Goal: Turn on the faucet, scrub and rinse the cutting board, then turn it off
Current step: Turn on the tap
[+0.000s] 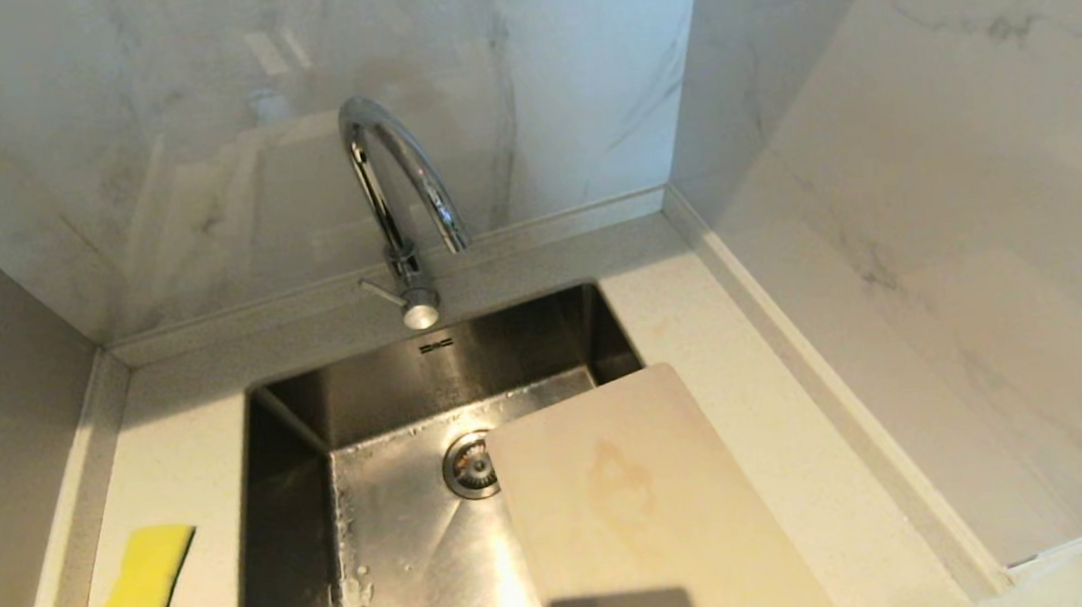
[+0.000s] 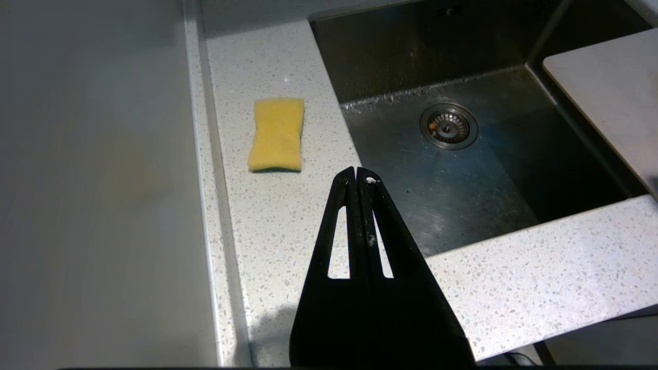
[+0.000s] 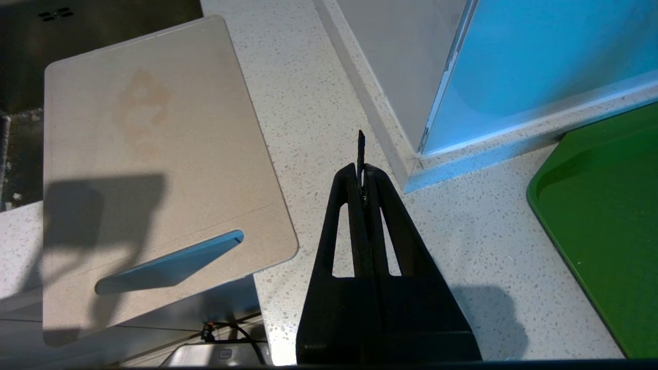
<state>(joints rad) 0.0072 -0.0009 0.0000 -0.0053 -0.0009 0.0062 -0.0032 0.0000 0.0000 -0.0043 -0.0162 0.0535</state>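
Speckled countertop framed the steel sink. Beige cutting board bridged the sink's right rim, long axis running front to back, its slotted end overhanging the counter's near edge. Behind the basin the faucet arched forward. A sponge lay left. The left gripper and right gripper hovered pinched closed, empty.

Beige cutting board w/ orange stain, yellow sponge, chrome faucet, speckled white counter
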